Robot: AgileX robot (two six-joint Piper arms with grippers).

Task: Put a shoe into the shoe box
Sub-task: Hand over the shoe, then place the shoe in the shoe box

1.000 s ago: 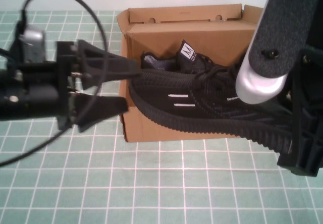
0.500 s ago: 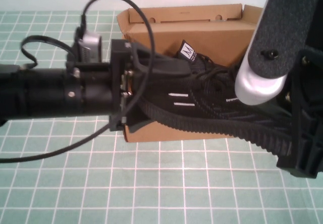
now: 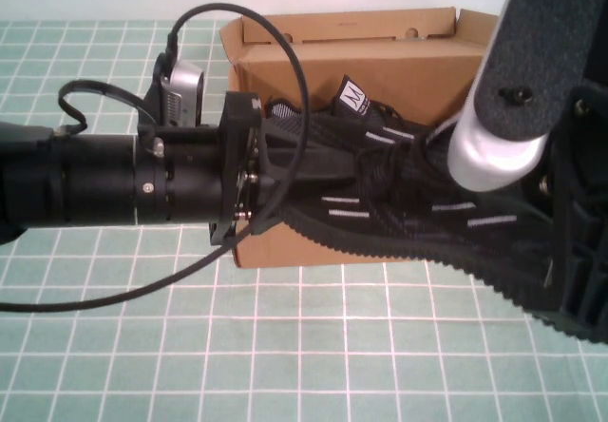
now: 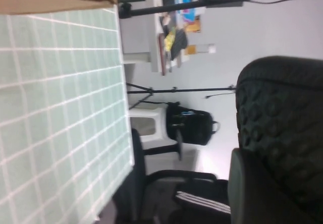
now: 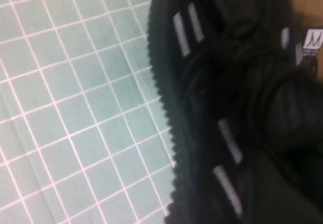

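The black knit shoe point(image 3: 380, 208) with white dash stripes and a white tongue label hangs across the front wall of the open brown shoe box point(image 3: 380, 66), top toward the camera. My left gripper point(image 3: 285, 161) reaches in from the left and is shut on the shoe's toe end. In the left wrist view the studded sole point(image 4: 282, 118) lies against one finger point(image 4: 255, 193). My right gripper point(image 3: 549, 251) is opening at the heel end at the right, mostly hidden by its arm. The shoe point(image 5: 212, 93) fills about half of the right wrist view. I cannot tell whether a second shoe lies behind it.
The box's flap lid point(image 3: 347, 25) stands open at the back. The green grid mat point(image 3: 285, 346) spreads in front of the box and to its left. The left arm's cable point(image 3: 142, 294) loops over the mat.
My left gripper, open and left of the box a second ago, has moved right and closed on the shoe's toe. The shoe has rolled, showing more white dashes.
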